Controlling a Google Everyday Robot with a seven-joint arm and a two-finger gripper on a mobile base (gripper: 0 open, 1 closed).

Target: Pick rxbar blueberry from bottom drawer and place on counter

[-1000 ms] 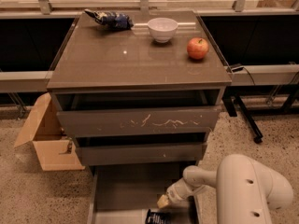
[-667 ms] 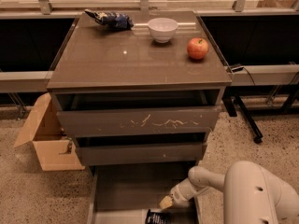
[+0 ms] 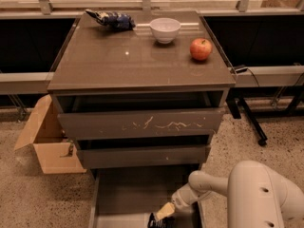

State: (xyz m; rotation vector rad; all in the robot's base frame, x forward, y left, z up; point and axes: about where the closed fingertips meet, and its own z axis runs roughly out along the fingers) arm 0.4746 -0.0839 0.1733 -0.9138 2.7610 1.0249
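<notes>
The bottom drawer [image 3: 128, 194] is pulled open at the foot of the cabinet, its flat floor showing. The rxbar blueberry [image 3: 156, 221], a small dark bar, lies at the drawer's front, cut off by the lower edge of the view. My gripper [image 3: 165, 212] reaches down into the drawer from the right, its pale fingertips right at the bar. The white arm [image 3: 256, 194] fills the lower right. The counter [image 3: 137, 56] is the glossy top of the cabinet.
On the counter stand a white bowl [image 3: 165, 29], a red apple [image 3: 201, 49] and a blue-and-white snack bag [image 3: 111, 19]. An open cardboard box [image 3: 47, 141] sits on the floor left of the cabinet. A black stand leg [image 3: 249, 120] is at the right.
The arm's elbow has shifted slightly to the right; the gripper stays at the bar in the drawer. Nothing else has moved.
</notes>
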